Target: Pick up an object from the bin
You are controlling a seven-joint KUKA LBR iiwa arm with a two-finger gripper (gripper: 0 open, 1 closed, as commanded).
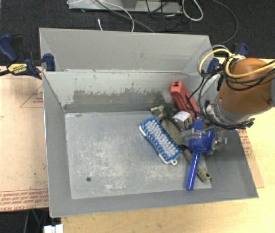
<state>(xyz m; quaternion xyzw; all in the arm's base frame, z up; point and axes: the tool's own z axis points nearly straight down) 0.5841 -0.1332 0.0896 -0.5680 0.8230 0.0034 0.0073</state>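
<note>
My gripper (217, 138) hangs low at the right side of the bin, under the arm's orange cover. Its body is right beside the wide head of a blue long-handled tool (194, 155), whose handle points toward the bin's front. Whether the gripper touches that tool cannot be made out. A brush with a blue back and white bristles (160, 140) lies to the left of it. Between the two runs a dark brown, worn strip-like thing (175, 133). A small white thing (181, 116) sits just behind the blue tool's head.
A red tool (180, 97) leans against the bin's back wall behind the gripper. All the things are bunched in the right half of the bin, near the sloping right wall. The arm comes in over the right rim.
</note>
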